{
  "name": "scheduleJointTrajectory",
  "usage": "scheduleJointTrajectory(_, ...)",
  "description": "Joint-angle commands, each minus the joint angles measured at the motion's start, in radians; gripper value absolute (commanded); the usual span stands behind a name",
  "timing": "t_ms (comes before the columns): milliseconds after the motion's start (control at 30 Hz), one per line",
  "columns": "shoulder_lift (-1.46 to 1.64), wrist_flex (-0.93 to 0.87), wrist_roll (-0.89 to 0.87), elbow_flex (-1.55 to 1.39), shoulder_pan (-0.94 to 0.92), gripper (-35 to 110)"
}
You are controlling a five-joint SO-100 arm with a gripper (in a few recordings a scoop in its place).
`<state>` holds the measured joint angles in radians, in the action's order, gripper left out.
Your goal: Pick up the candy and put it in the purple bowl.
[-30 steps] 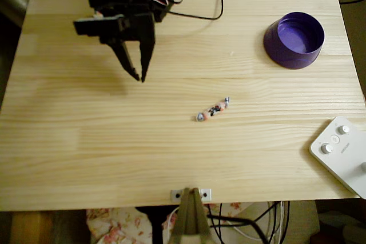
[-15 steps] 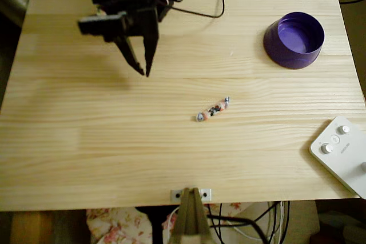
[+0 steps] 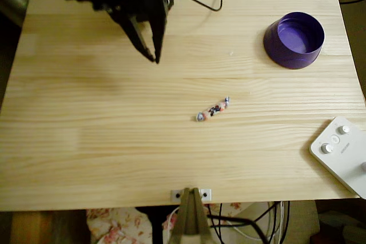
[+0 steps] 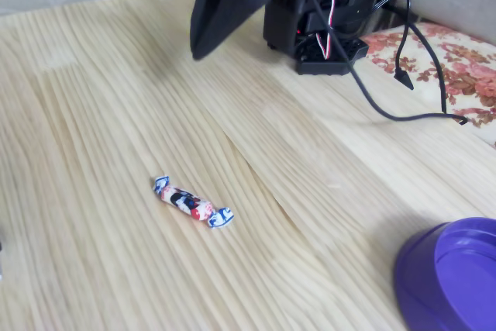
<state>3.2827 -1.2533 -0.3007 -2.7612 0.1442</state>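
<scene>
Approach step, by the look of it: the black gripper (image 3: 153,55) hangs over the table (image 3: 68,141) in the upper left of the overhead frame, jaws nearly together and empty. The candy (image 3: 213,109), a small twist-wrapped sweet with a pinkish-red and dark middle and pale ends, lies near mid-frame, well apart. The purple bowl (image 3: 294,39) sits upper right. Next: opening wider and descending over the candy.
</scene>
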Motion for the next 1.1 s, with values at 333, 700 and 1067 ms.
scheduleJointTrajectory(333, 0.015, -0.075, -0.328, 0.170, 0.213, 0)
scheduleJointTrajectory(700, -0.265, 0.014, -0.466, 0.321, 0.275, 0)
scheduleJointTrajectory(1067, -0.445, -0.021, -0.646, 0.474, 0.354, 0)
